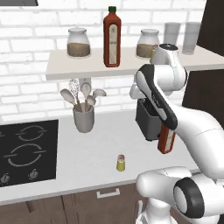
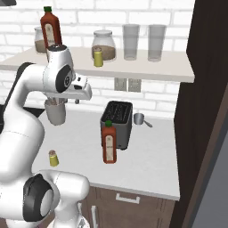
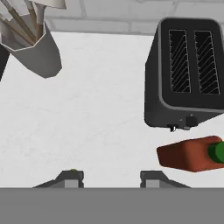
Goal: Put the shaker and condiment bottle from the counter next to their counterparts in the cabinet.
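Note:
The tiny yellow shaker (image 1: 120,162) (image 2: 53,158) stands on the white counter near its front edge. Beside the toaster's front stands the condiment bottle (image 2: 108,143) (image 3: 192,154), red-brown with a green cap; in the left base view the bottle (image 1: 166,141) is partly hidden by my arm. My gripper (image 3: 111,177) (image 2: 76,101) hangs high over the counter, pointing down, open and empty, with the bottle off to one side of it. On the cabinet shelf (image 1: 87,66) (image 2: 147,69) stand the counterparts: a labelled red bottle (image 1: 112,37) (image 2: 50,27) and a yellow shaker (image 2: 98,57).
A dark toaster (image 1: 148,121) (image 3: 188,74) sits at the back of the counter, a grey utensil holder (image 1: 83,117) (image 3: 33,52) to its left, and a stove (image 1: 26,151) further left. Jars (image 1: 78,43) and glasses (image 2: 130,41) share the shelf. A dark tall panel (image 2: 205,111) bounds the right.

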You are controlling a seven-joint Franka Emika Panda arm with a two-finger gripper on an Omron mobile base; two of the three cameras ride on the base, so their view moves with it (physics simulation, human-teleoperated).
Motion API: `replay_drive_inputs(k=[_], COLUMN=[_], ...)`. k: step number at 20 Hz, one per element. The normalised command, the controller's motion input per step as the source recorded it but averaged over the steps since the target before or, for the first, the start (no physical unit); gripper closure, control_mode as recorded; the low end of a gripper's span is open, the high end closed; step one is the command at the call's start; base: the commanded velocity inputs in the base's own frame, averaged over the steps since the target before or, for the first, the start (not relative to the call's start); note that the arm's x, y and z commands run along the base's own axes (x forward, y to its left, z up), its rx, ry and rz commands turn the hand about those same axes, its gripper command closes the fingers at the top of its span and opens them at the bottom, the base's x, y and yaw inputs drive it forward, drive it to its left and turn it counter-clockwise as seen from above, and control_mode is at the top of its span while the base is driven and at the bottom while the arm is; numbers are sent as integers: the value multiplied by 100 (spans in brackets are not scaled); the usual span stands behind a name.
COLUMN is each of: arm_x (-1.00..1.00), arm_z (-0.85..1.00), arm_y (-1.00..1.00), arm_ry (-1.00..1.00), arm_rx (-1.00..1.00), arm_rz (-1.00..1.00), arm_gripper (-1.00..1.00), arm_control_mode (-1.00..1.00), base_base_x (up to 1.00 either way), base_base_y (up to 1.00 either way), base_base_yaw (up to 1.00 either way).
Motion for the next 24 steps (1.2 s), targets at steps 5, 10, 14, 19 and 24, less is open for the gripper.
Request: replay_drive_inputs(k=[5,10,14,19,24], arm_x=[-11,-9,0,-4,-9], arm_z=[0,-18,-37,-49,-54], arm_y=[0,0,0,-3,-16], arm_ry=[0,-2,-5,-12,-25], arm_rx=[0,-9,-12,-10,-4], arm_rz=[0,0,-9,-29,-32], arm_gripper=[-100,-100,-100,-100,-100], arm_control_mode=[-100,-100,-100,-100,-100], base_base_x=[0,0,0,0,0], base_base_y=[0,0,0,0,0], base_base_yaw=[0,0,0,0,0])
